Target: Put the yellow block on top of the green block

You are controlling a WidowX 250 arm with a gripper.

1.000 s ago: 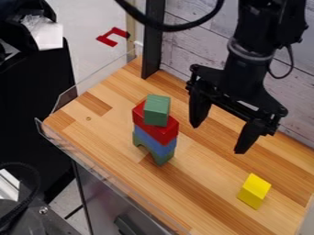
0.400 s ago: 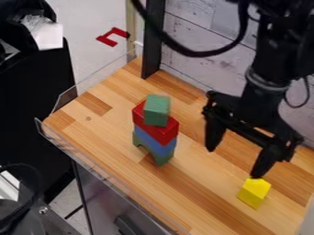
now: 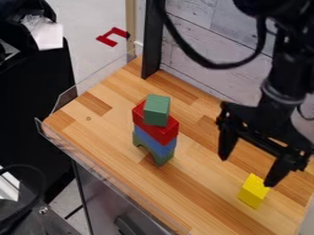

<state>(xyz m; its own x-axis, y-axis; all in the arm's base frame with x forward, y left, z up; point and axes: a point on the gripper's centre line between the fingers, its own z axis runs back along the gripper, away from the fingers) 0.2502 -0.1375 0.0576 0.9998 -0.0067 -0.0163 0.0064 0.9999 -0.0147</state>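
The yellow block (image 3: 252,193), bright and flat-sided, rests directly on the wooden desk (image 3: 107,133) near its right end. The green block (image 3: 156,111), muted and boxy, tops a stack nearer the desk's left end, sitting on a red block (image 3: 160,131) at a differing angle.

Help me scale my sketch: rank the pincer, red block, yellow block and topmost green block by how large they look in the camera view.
1. Pincer
2. Red block
3. Yellow block and topmost green block: too alike to rank.
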